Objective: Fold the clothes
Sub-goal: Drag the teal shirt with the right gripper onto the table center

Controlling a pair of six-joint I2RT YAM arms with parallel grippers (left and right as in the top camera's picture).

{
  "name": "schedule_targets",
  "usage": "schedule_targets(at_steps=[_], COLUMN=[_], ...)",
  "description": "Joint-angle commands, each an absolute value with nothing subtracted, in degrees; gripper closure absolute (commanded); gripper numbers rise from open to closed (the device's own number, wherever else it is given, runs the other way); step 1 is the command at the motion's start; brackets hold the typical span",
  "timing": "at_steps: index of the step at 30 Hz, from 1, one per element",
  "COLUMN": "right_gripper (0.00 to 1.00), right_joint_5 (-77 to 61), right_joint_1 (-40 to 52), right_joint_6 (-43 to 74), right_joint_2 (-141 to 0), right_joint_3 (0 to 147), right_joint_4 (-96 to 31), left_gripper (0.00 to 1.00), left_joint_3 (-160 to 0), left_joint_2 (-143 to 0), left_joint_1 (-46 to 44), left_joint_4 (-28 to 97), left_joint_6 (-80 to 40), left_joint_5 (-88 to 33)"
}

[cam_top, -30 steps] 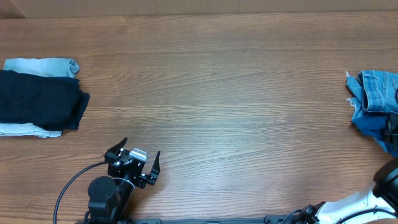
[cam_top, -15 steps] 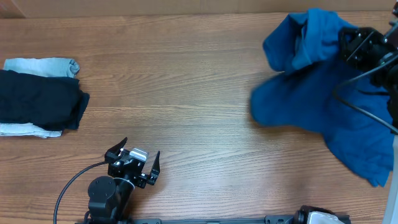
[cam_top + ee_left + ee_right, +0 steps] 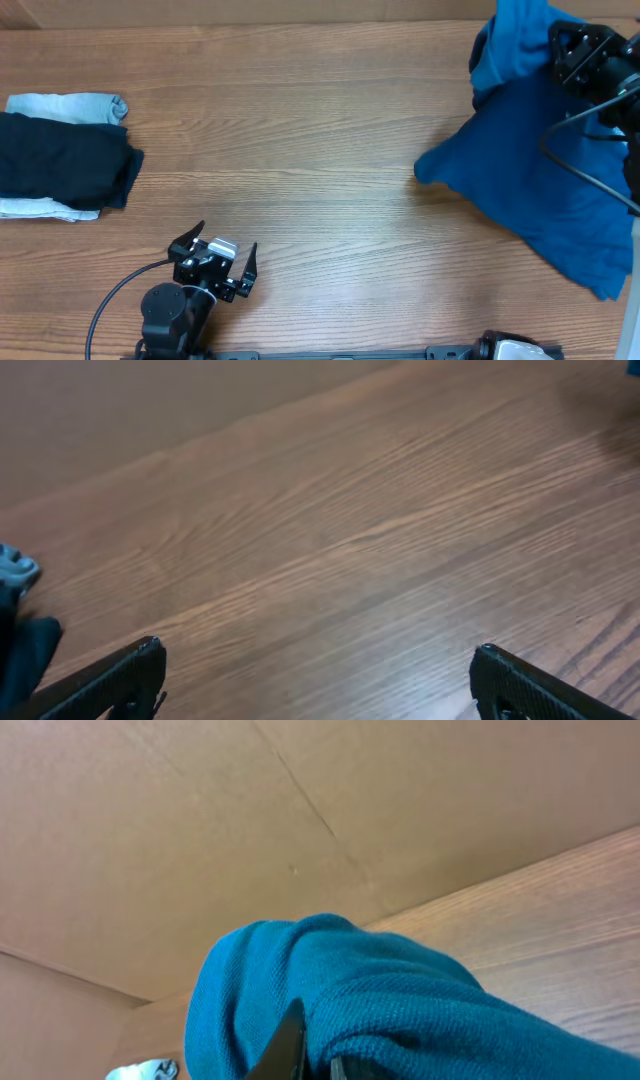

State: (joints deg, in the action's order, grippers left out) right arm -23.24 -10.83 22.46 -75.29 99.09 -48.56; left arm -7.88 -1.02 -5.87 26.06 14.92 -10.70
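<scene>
Polo shirt (image 3: 530,170): soft, limp, light knit, draping at the counter's (image 3: 320,150) far-right corner from right hand (image 3: 556,50) pinched on a bunch. Left hand (image 3: 222,246) wide, empty. Likely best regrasped at shoulders or hem.

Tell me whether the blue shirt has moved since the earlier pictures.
Yes. The blue shirt, clamped in the right gripper, came into view over the table, then its bunched top drew rightward, away from the dark folded pile.

Looks like a robotics lab bench, not a home. Bare wood-grain table (image 3: 320,130) under the left gripper (image 3: 222,248), black cable (image 3: 112,300) trailing behind it, sorted folded garments (image 3: 60,165) well to its left, plain brown cardboard backdrop (image 3: 200,840) just beyond the right gripper (image 3: 312,1058).
</scene>
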Motion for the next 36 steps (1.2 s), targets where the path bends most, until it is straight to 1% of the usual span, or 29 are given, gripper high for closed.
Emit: schedule_targets(at_steps=[1,2,3,5,6,9,11,12,15,18,20,23,24,25,26,28,30,32,36], right_gripper=[0.96,0.96,0.96,0.96,0.96,0.96,0.96,0.96,0.96,0.96,0.96,0.96,0.96,0.96,0.96,0.96,0.96,0.96,0.96], right_joint_5=[-24.8,-24.8,-24.8,-25.9,-26.7,-29.3,-33.2,-33.9,-37.3,-37.6,-37.6,-37.6,-36.8,-34.6,-32.5,-25.5,-17.5,-12.4,3.0], right_joint_1=[-10.5,-10.5,-10.5,-10.5,-10.5,-10.5,-10.5,-10.5,-10.5,-10.4,-8.6,-4.9,-3.5,-2.6,-2.6,-2.9,-4.3,-6.4,-9.1], right_joint_6=[22.6,22.6,22.6,23.0,24.6,27.7,28.0,28.0,27.9,27.9,28.4,33.4,35.9,41.7,43.2,43.3,39.7,35.7,29.8], right_joint_2=[-74.3,-74.3,-74.3,-74.3,-74.3,-74.3,-74.3,-74.3,-74.3,-74.3,-74.9,-76.4,-77.5,-79.1,-80.0,-80.7,-80.6,-80.6,-80.6], right_joint_3=[100.1,100.1,100.1,100.1,100.1,100.1,100.1,100.1,100.1,100.1,100.1,100.1,100.1,100.1,100.1,100.1,100.1,100.3,100.8], right_joint_4=[-48.8,-49.3,-49.7,-49.8,-49.1,-44.7,-42.7,-43.1,-46.2,-48.5,-43.5,-30.2,-22.1,-12.8,-9.6,-10.2,-14.0,-17.8,-24.3], left_gripper=[0.0,0.0,0.0,0.0,0.0,0.0,0.0,0.0,0.0,0.0,0.0,0.0,0.0,0.0,0.0,0.0,0.0,0.0,0.0], left_joint_3=[-7.5,-7.5,-7.5,-9.0,-10.4,-17.7,-26.4,-31.4,-45.5,-53.7,-56.4,-59.5,-60.2,-60.3,-60.3,-60.3,-60.3,-60.3,-60.3], left_joint_2=[-0.7,-0.8,-0.8,-0.8,-0.9,-5.6,-14.6,-20.0,-36.7,-48.9,-54.7,-60.4,-61.6,-62.0,-62.0,-62.0,-62.0,-62.0,-62.0], left_joint_1=[-5.6,-5.6,-5.6,-5.6,-5.6,-5.6,-5.7,-5.7,-5.7,-5.7,-5.7,-5.7,-5.7,-5.7,-5.7,-5.7,-5.7,-5.7,-5.7], left_joint_4=[25.3,23.9,20.8,14.7,13.3,11.3,10.3,10.5,10.6,8.6,7.7,8.0,9.0,10.3,11.1,13.1,16.1,18.1,18.2], left_joint_6=[13.5,13.1,10.2,-5.8,-9.0,-9.3,-9.3,-9.3,-9.2,-11.0,-11.2,-11.2,-11.2,-11.2,-11.2,-11.2,-11.1,-10.2,-10.3], left_joint_5=[-19.4,-21.9,-25.9,-26.4,-26.4,-26.4,-26.7,-28.3,-39.9,-44.4,-49.8,-53.9,-54.0,-54.0,-54.1,-54.1,-54.1,-54.0,-54.0])
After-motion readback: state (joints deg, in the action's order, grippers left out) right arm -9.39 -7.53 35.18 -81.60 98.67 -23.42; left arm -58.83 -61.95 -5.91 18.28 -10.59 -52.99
